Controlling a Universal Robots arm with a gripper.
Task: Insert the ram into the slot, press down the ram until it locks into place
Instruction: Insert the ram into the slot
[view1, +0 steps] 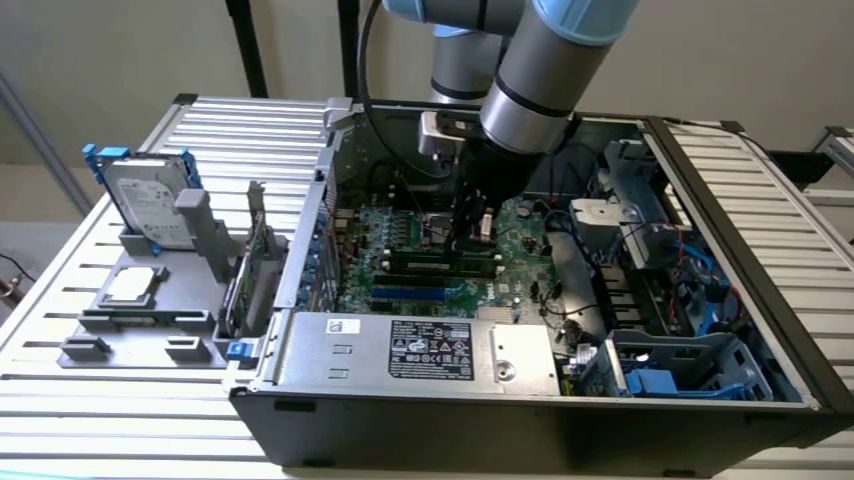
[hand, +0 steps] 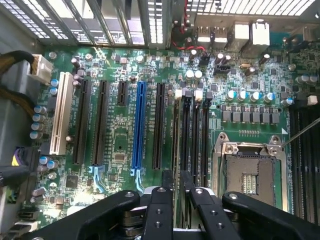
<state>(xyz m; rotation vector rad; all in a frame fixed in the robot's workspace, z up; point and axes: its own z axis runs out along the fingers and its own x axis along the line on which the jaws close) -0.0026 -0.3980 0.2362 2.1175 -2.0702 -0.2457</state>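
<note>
Inside the open computer case, the ram (hand: 176, 145) stands edge-on in the slot (hand: 178, 94), the one of several parallel black sockets that lies nearest the blue connector. In the exterior view the ram (view1: 434, 263) shows as a long green stick lying across the motherboard (view1: 400, 235). My gripper (hand: 178, 176) straddles the stick's near end with its black fingers (hand: 159, 200) spread a little to either side, open and not clamping it. The exterior view has the gripper (view1: 467, 240) reaching straight down into the case just above the ram.
A metal-framed CPU socket (hand: 250, 175) lies beside the memory sockets, and a blue connector (hand: 139, 125) and a white one (hand: 61, 112) lie on the other side. The power supply (view1: 427, 350) and a drive cage (view1: 681, 370) crowd the case. A hard drive (view1: 147, 200) stands outside on the slatted table.
</note>
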